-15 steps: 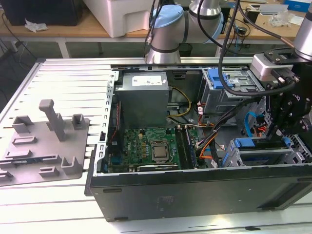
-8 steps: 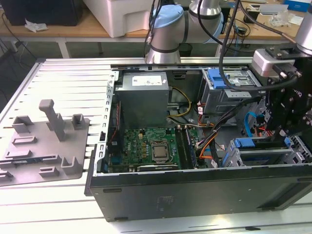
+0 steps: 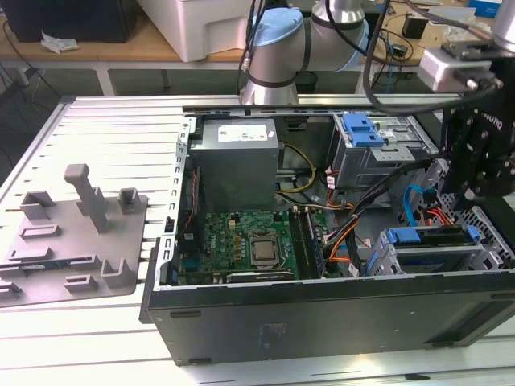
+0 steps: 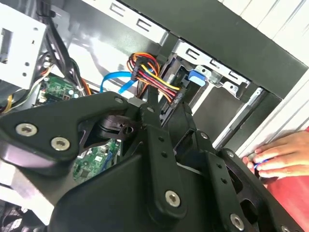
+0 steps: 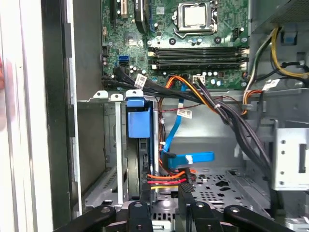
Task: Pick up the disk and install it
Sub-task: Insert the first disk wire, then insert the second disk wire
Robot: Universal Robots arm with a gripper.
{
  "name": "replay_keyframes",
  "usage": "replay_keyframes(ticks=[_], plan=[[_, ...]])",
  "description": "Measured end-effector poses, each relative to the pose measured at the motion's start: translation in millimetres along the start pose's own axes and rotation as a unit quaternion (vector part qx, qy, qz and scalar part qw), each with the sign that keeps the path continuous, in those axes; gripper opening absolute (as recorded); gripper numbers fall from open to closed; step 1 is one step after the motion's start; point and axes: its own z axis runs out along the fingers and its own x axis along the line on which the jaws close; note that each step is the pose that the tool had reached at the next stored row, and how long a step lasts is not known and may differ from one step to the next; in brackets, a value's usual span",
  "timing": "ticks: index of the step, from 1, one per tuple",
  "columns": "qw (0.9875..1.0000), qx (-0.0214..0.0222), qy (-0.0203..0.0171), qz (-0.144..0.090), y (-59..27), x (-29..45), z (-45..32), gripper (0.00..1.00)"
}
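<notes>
— Which step are we at?

— Late in the install, I'd judge. The disk isn't lying loose anywhere – it stands on edge in a slot of the drive cage, blue carrier tab outermost. That is straight ahead of the gripper in the first wrist view. So the pick-up looks done, and this is seating.

— And the gripper itself?

— Its fingers stand apart by a moderate gap, neither wide nor pinched. Nothing is clamped between them that I can see. One finger lines up with the disk's near edge, while the other sits just beside it, over the bundle of coloured power cables. Whether the first finger actually touches the disk, I cannot tell.

— What would any further seating call for?

— A straight push along the slot, I'd say, with the carrier kept square to the cage rails. The cables and the blue data cable lie close by the fingers, so they need to stay clear of the pads.

— Anything else nearby?

— A person's hand rests outside the case wall, off to one side of the gripper in the second wrist view.
</notes>
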Motion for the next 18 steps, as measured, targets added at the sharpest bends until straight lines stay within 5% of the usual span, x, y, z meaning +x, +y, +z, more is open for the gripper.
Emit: replay_keyframes(ticks=[1, 18], plan=[[1.0, 0.0001, 0.0044, 0.0, 0.0, -1.0, -0.2, 0.36], [1.0, 0.0001, 0.0046, 0.0, 0.0, -1.0, -0.3, 0.36]])
